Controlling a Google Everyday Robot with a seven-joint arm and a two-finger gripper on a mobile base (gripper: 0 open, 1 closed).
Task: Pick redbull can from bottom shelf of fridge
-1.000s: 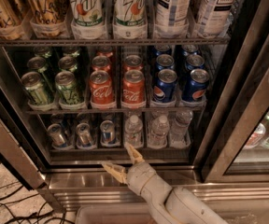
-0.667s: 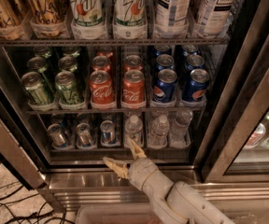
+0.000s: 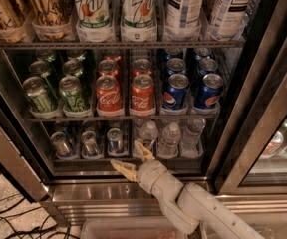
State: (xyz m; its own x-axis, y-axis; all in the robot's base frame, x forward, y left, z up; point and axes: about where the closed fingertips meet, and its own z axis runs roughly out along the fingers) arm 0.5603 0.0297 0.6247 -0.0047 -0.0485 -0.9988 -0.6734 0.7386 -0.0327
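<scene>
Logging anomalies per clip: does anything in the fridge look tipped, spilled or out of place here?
The leftmost water bottle on the bottom shelf is tipping to the right. The redbull cans stand upright side by side on the bottom shelf, no spills show, and the open hand hovers before that shelf's front edge.

Two-finger hand (image 3: 133, 159) just in front of the bottom shelf (image 3: 78, 161): tapered, pale yellow fingers (image 3: 143, 151), pointed at the tips and spread in a V. Behind them, a rounded off-white wrist (image 3: 153, 176) ringed by thin dark seams. Thick, smooth, light grey arm (image 3: 203, 215) in bulbous jointed segments.
</scene>
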